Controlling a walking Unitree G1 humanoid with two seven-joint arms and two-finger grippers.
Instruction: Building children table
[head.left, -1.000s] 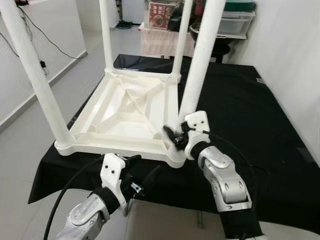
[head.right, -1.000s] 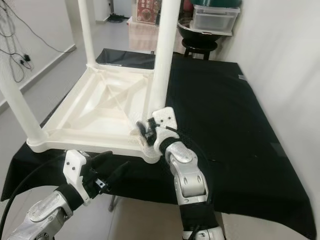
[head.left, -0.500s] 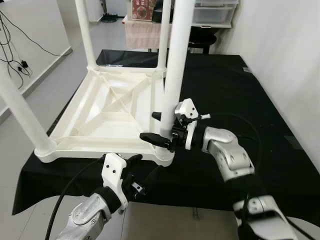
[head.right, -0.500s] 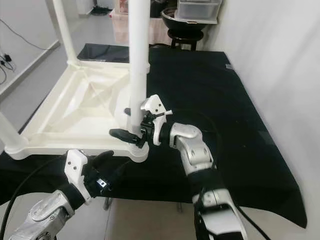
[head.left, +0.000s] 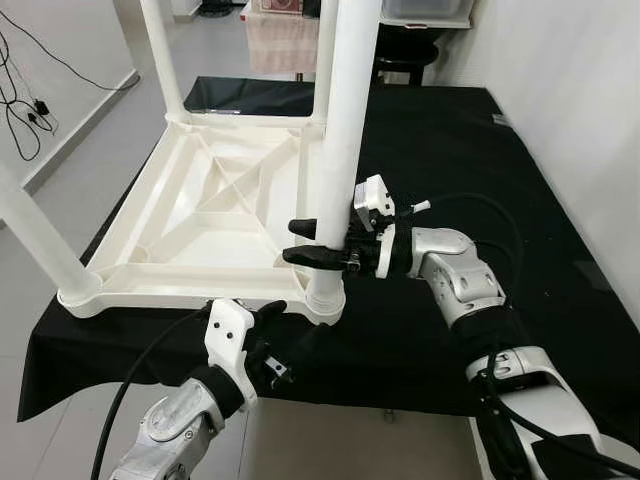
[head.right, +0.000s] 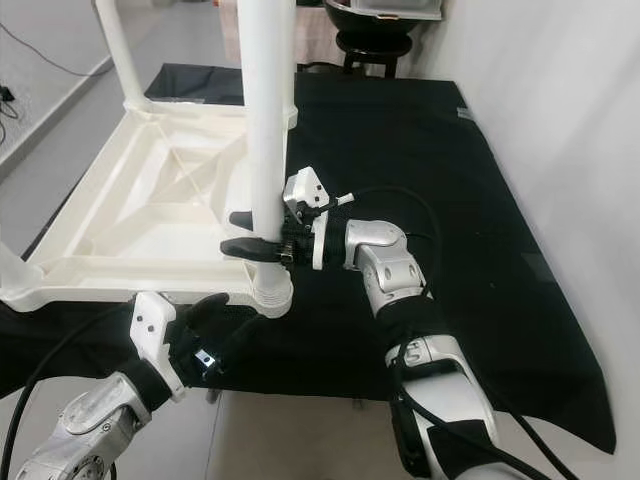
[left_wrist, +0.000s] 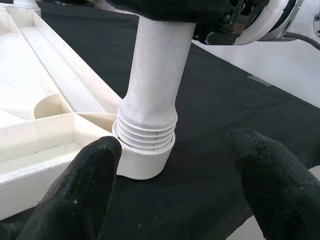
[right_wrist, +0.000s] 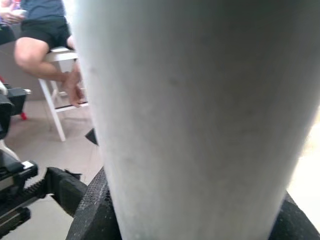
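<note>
The white plastic children's table (head.left: 220, 215) lies upside down on a black-covered worktop, its legs pointing up. My right gripper (head.left: 296, 241) reaches in from the right and is shut on the near-right leg (head.left: 345, 120), one black finger on each side, a little above the leg's socket (head.left: 325, 300). In the right wrist view that leg (right_wrist: 200, 115) sits between the finger pads (right_wrist: 95, 210). My left gripper (left_wrist: 175, 185) hangs open at the worktop's front edge, its fingers (head.left: 272, 310) apart and aimed at the socket (left_wrist: 145, 160), touching nothing.
The black cloth (head.left: 520, 170) has free room to the right, up to a white wall. Three more legs stand at the other corners (head.left: 160, 55) (head.left: 35, 245) (head.left: 325, 60). Cables hang against a wall at left (head.left: 20, 110). A seated person's legs (right_wrist: 45, 45) appear beyond.
The camera has shifted. My right arm swung out to the right, and its gripper turned level and closed around the near-right leg above the socket. The left gripper has held its place.
</note>
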